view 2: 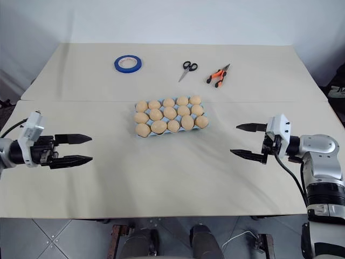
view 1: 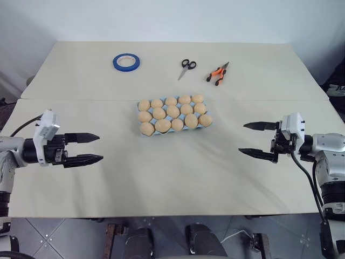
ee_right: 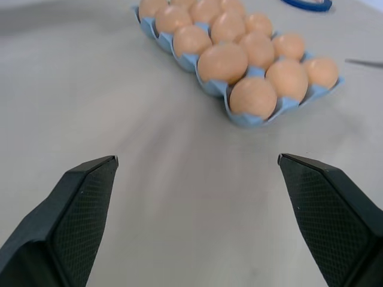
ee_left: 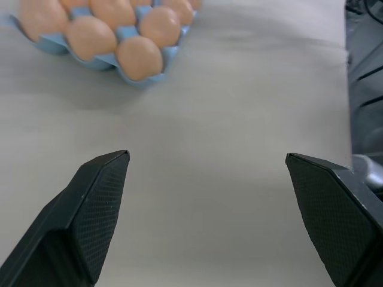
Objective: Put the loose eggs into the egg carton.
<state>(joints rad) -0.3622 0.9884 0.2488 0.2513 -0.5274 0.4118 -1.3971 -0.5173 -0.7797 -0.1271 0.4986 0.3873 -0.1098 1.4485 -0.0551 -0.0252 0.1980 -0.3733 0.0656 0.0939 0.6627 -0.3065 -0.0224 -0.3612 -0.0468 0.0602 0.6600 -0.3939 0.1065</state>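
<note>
Fifteen eggs fill the egg carton; left claw and right claw gape wide, empty.

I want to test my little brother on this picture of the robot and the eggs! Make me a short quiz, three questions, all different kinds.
1. True or false: every cup of the egg carton holds an egg.
2. Which thing lies nearest the orange pliers? A) blue tape roll B) scissors C) left tool
3. Fill in: both the left tool and the right tool are ____ and hold nothing.

Key:
1. True; fifteen eggs fill three rows of five.
2. B
3. open
</note>
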